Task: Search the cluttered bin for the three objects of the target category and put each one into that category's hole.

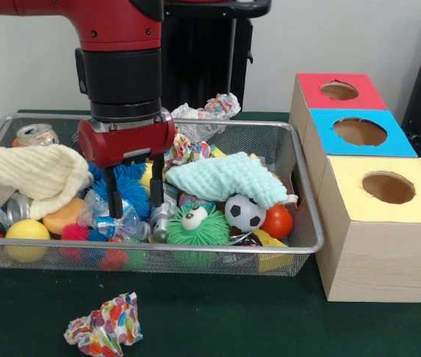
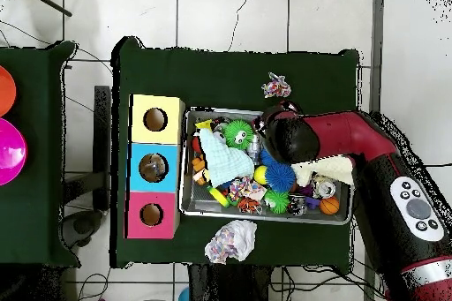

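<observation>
Over the wire bin — search step, nothing lifted yet.

Beneath the room's pale wall and tiled floor, a dark green worktop (image 1: 218,320) carries the mesh bin (image 1: 305,186) and, just beside it, three wooden boxes with round holes: red (image 1: 340,91), blue (image 1: 359,132) and yellow (image 1: 387,187). The red and black arm (image 1: 121,52) reaches down into the bin's middle, its end effector (image 1: 135,195) spread fairly wide and empty, fingertips dipping among a blue spiky ball (image 1: 125,182) and a clear plastic bottle. Which category is wanted is not shown, so the three targets can only be said to lie somewhere in the clutter — cloths, cans, balls, crumpled paper. Next, I judge, it must single out one item, close on it cleanly and carry it to the matching hole. Two crumpled paper balls lie outside on the worktop.
</observation>
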